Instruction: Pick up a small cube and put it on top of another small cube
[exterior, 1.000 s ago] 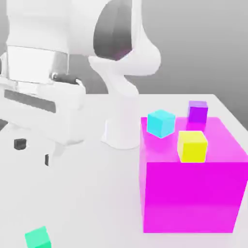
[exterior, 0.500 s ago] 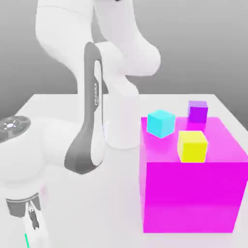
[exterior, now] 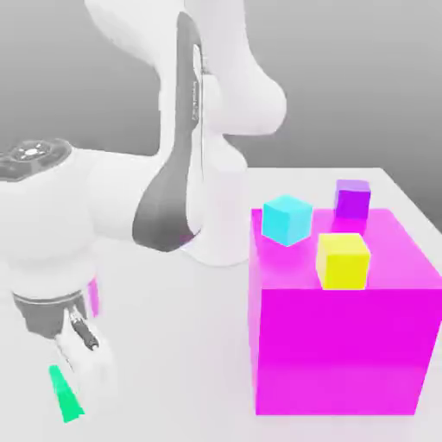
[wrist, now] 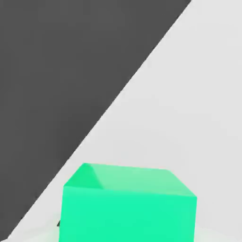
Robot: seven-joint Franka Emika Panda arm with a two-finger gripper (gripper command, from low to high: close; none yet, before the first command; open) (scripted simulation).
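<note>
One white arm (exterior: 186, 155) bends down over one white table (exterior: 173, 345), its gripper (exterior: 73, 380) low at the exterior view's left. One big magenta block (exterior: 341, 345) stands on the table at the exterior view's right. Four small cubes are visible: a cyan cube (exterior: 287, 219), a purple cube (exterior: 352, 199), a yellow cube (exterior: 343, 259) and a mint-green cube (exterior: 64, 394). The purple one sits at the block's far edge, though whether on it or behind it cannot be told; the cyan and yellow ones sit on top. The jaws are closed narrow on the mint-green cube, low over the table. The exterior view shows just a green sliver beside the hand, while the hand view shows the mint-green cube (wrist: 127, 203) large against table and dark ground.
</note>
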